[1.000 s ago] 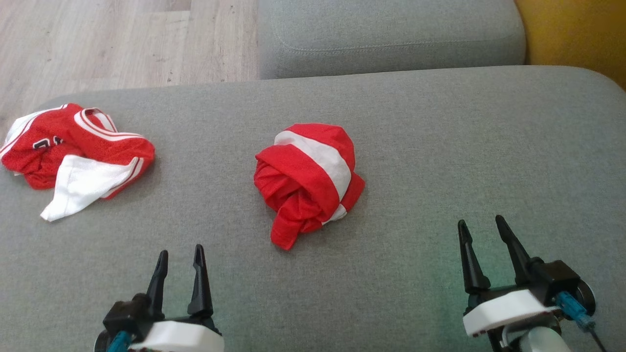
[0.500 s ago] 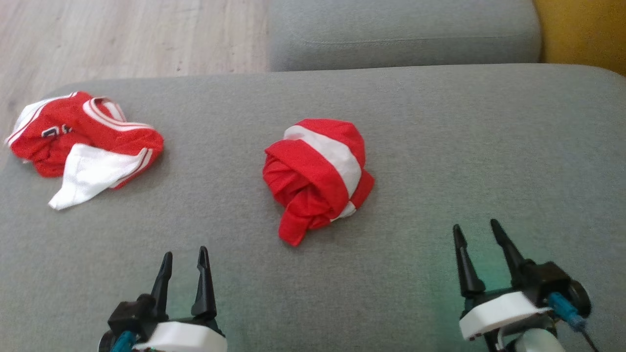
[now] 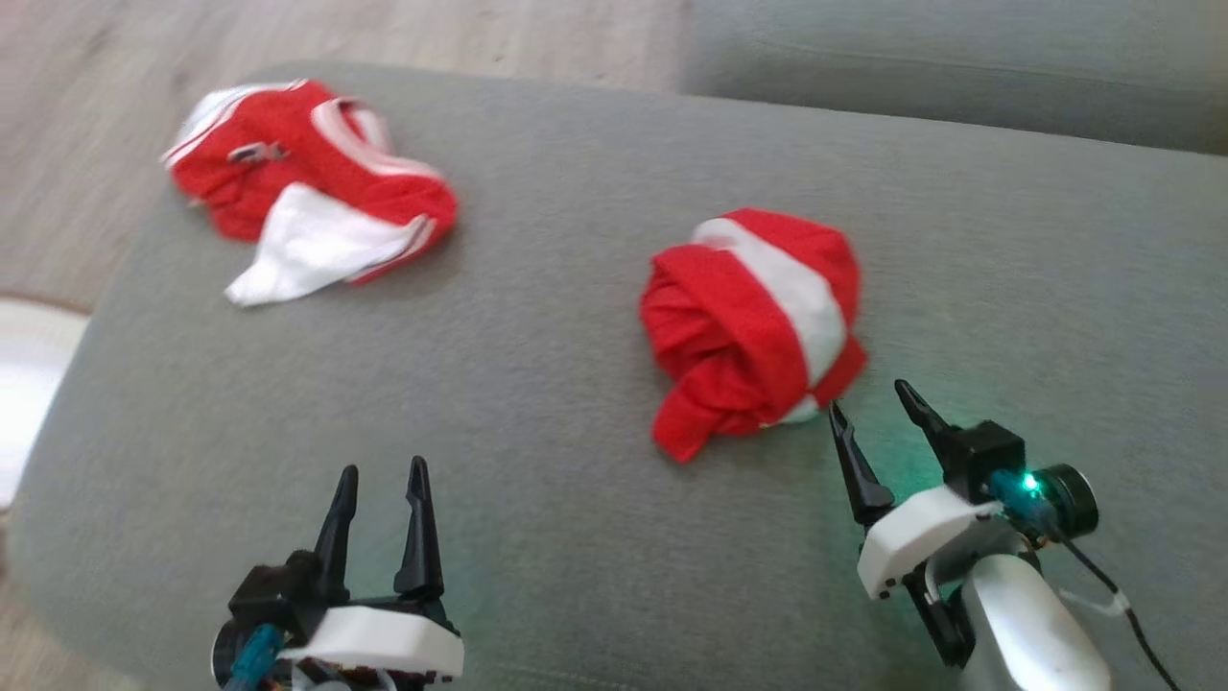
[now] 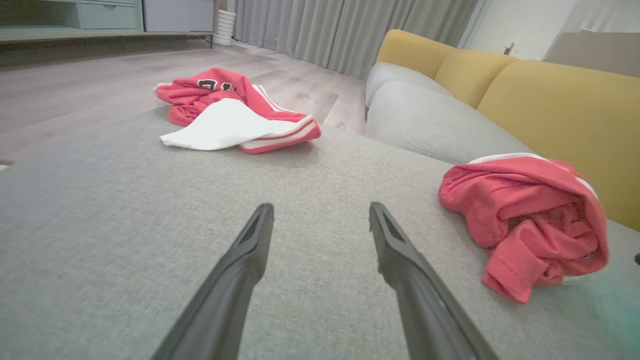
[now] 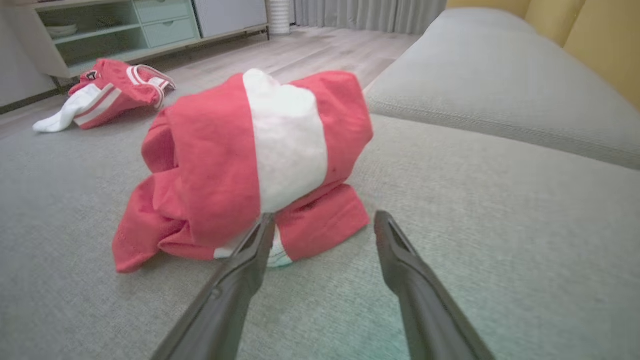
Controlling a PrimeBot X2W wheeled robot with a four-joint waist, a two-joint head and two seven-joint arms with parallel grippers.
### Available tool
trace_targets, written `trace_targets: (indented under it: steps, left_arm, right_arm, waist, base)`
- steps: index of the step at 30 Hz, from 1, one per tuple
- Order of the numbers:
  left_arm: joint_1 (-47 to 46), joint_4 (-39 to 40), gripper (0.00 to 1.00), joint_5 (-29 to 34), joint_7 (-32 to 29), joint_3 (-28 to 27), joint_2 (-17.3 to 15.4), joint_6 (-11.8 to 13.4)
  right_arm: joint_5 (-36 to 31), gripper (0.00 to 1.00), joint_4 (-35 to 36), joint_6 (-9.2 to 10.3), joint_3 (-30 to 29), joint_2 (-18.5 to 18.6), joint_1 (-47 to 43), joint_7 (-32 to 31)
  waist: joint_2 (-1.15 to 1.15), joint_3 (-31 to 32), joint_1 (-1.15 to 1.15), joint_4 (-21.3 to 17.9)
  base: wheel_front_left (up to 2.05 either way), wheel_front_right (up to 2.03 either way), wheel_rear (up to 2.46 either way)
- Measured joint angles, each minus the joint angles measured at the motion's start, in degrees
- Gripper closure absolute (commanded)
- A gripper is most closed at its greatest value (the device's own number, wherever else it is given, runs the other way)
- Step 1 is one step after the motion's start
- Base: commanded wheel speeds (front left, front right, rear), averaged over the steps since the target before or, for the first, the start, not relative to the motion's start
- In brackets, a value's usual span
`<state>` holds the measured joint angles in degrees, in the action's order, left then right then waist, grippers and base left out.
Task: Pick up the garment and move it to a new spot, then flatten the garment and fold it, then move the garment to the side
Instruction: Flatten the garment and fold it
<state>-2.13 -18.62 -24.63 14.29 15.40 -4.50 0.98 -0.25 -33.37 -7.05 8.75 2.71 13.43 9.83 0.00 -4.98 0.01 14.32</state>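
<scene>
The balled garment (image 3: 753, 331) lies mid-way along the cushion (image 3: 537, 403), just ahead and left of the right gripper (image 3: 868, 397), jaws wide and empty (the left gripper (image 3: 382, 467), equally wide, sits well apart), so the right arm looks nearer.

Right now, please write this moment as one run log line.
phase: pre-grasp | right hand: open, empty, near balled red-and-white garment | left hand: open, empty | red jersey: apart on grey sofa cushion
</scene>
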Motion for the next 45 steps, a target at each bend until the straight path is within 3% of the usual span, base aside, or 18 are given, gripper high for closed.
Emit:
trace_targets:
  steps: [10, 11, 12, 13, 14, 22, 31, 35, 45]
  left_arm:
    - [0.0, -0.6, 0.0, 0.0, 0.0, -0.1, 0.9, -0.1]
    - [0.0, -0.6, 0.0, 0.2, 0.0, -0.1, 1.0, -0.1]
    - [0.0, -0.6, 0.0, 0.4, 0.0, -0.1, 1.1, -0.1]
    - [0.0, -0.6, 0.0, 0.5, 0.0, -0.2, 1.1, -0.2]
    - [0.0, -0.7, 0.0, 0.5, 0.0, -0.2, 1.2, -0.4]
    - [0.0, -0.8, 0.0, 0.7, 0.0, -0.6, 1.3, -0.5]
    - [0.2, -1.0, 0.0, 1.0, 0.0, -0.4, 1.5, -1.0]
    - [0.1, -1.0, 0.0, 1.1, 0.0, 0.2, 1.5, -1.1]
    - [0.0, -1.2, 0.0, 1.4, 0.0, 1.0, 1.5, -1.1]
  right_arm:
    - [-2.3, 0.0, -10.9, 0.0, -0.7, 0.1, 5.8, -2.0]
    - [-2.5, 0.09, -11.8, 0.0, -1.0, 0.1, 6.4, -2.2]
    - [-3.3, 0.51, -12.7, -0.01, -1.6, 0.1, 7.0, -2.6]
    - [-4.0, 0.82, -13.1, -0.01, -2.1, 0.1, 7.5, -2.6]
    - [-4.0, 1.0, -13.5, -0.01, -2.5, 0.1, 7.9, -2.6]
    - [-4.2, 1.0, -14.2, -0.01, -6.1, 0.1, 7.9, -0.7]
    - [-14.1, 1.0, -5.9, -0.01, -17.3, 0.0, 2.0, -1.6]
    - [-16.7, 1.0, -3.6, -0.01, -19.4, 0.3, 1.0, -3.2]
    - [-18.0, 1.0, -9.2, -0.01, -22.2, 7.2, 3.9, -4.9]
  waist:
    - [0.0, -2.5, 0.0, 5.7]
    - [0.0, -2.7, 0.0, 5.9]
    - [0.0, -2.9, 0.0, 6.1]
    - [0.0, -3.0, 0.0, 6.2]
    - [0.0, -3.1, 0.0, 6.1]
    - [0.0, -2.2, 0.0, 3.3]
    - [0.0, -0.7, -0.01, -2.5]
    - [0.0, -0.6, -0.01, -4.2]
    - [0.0, -1.8, 0.0, -4.7]
  base:
    - [0.0, 0.0, 0.0]
    - [0.0, 0.0, 0.0]
    - [0.0, 0.0, 0.0]
    - [0.0, 0.0, 0.0]
    - [0.0, 0.0, 0.0]
    - [0.0, 0.0, 0.0]
    - [0.0, 0.0, 0.0]
    - [0.0, 0.0, 0.0]
    - [0.0, 0.0, 0.0]
